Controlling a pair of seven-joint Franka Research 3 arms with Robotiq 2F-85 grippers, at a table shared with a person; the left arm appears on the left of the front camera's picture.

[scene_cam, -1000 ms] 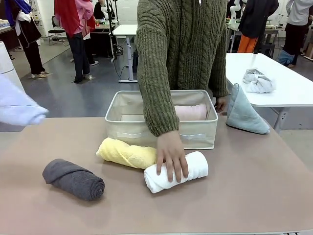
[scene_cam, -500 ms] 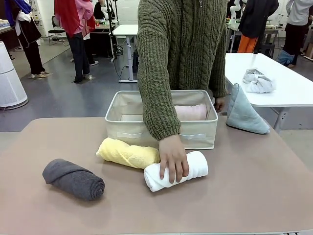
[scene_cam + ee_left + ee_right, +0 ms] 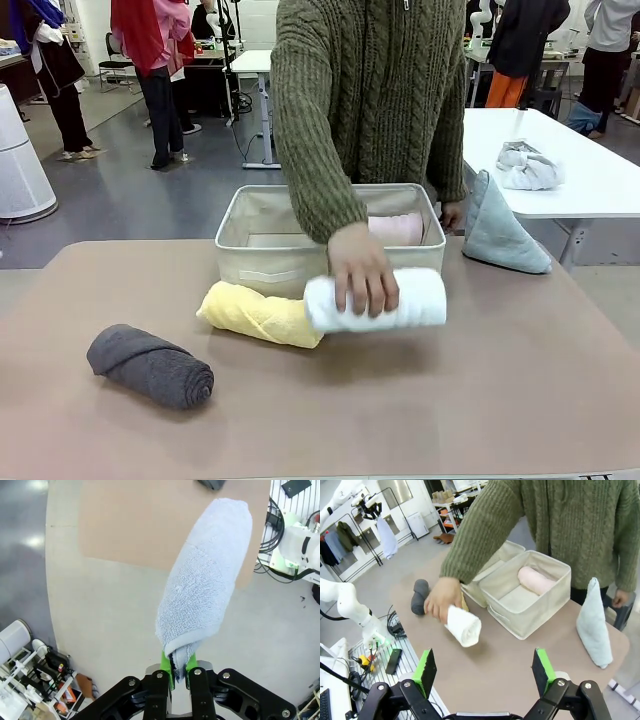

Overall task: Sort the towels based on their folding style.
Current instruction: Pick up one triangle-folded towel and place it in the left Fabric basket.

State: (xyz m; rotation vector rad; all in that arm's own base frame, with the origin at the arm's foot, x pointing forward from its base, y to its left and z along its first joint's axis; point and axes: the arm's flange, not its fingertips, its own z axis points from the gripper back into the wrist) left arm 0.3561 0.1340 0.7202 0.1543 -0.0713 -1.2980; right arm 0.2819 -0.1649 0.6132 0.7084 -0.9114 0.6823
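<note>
Hand (image 3: 362, 268) palm-down on white towel (image 3: 415, 298) (abv table (image 3: 520, 400))

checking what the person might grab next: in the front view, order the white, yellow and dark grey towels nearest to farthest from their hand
1. white towel: in the person's hand, middle.
2. yellow towel: on the table, just left of the hand.
3. dark grey towel: on the table, far left.

My left gripper (image 3: 177, 669) is black links, silver screw heads (image 3: 129, 682) and green pads (image 3: 166, 667); my right gripper (image 3: 484, 667) looks the same. A white arm base (image 3: 302, 540) carries black cables (image 3: 274, 522). The person wears an olive cable-knit sweater (image 3: 380, 90) with long sleeves (image 3: 305, 130).
</note>
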